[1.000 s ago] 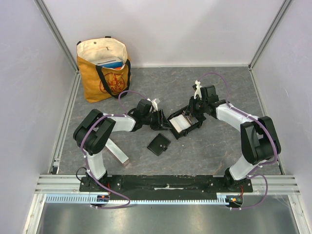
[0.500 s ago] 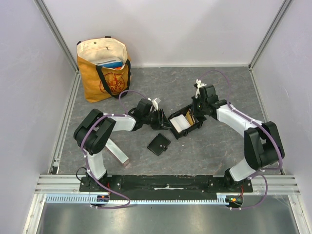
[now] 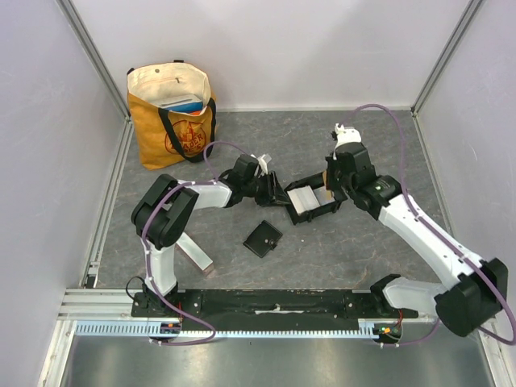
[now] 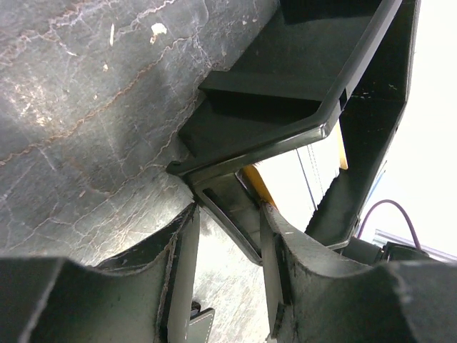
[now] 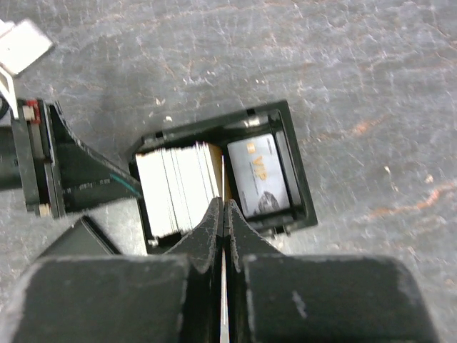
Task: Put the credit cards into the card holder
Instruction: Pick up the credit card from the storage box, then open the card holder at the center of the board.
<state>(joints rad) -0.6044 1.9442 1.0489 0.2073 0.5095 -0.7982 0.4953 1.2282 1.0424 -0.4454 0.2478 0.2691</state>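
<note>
Black card holder [image 5: 300, 175] rests on the bench [image 3: 363, 250], the left claw [image 4: 228, 214] clamped on its corner wall, while the right claw [image 5: 223, 207], jaws now together, has lifted back, suggesting a card just went in; the right wrist view shows pale credit cards [image 5: 175, 189] stacked in one compartment and a grey card [image 5: 260, 175] in the other.

1. The table [image 3: 355, 250] looks to me like a matt grey stone-look top, veined and slightly rough.
2. The card holder [image 5: 302, 171] is black plastic, and its rims shine in my left wrist view.
3. The credit cards [image 5: 175, 189] are smooth pale plastic. The grey card [image 5: 260, 175] is faintly glossy.
4. The tote bag [image 3: 173, 121], at the table's far left corner, is woven cloth.
5. The wallet [image 3: 263, 239] is matt black. I cannot tell whether it is leather or plastic.
6. The frame rail [image 3: 89, 302] along the near edge is bare, dull metal.
</note>
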